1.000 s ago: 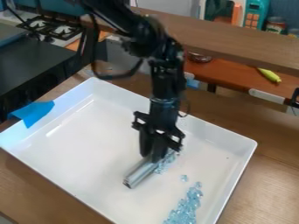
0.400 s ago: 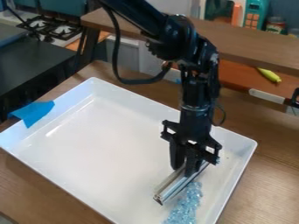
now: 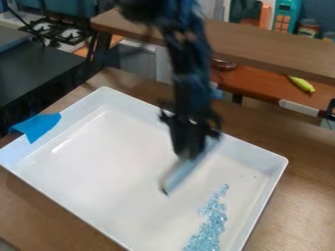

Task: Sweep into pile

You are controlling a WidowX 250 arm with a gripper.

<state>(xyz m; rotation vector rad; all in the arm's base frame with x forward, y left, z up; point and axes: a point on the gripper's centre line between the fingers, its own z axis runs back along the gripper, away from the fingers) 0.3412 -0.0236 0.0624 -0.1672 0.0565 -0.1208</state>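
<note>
Gripper, camera view: the gripper (image 3: 188, 156) was clamped on the silvery bar (image 3: 178, 175).
Bar's place: it was over the white tray (image 3: 98, 171), apart from the blue beads (image 3: 210, 225).
Long axis: it slanted from lower left to upper right.

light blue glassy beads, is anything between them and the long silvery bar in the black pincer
Nothing visible stands in the way: from the bar, held in the pincer, to the strip of beads, there is just the floor of the white rectangular tray.
</note>
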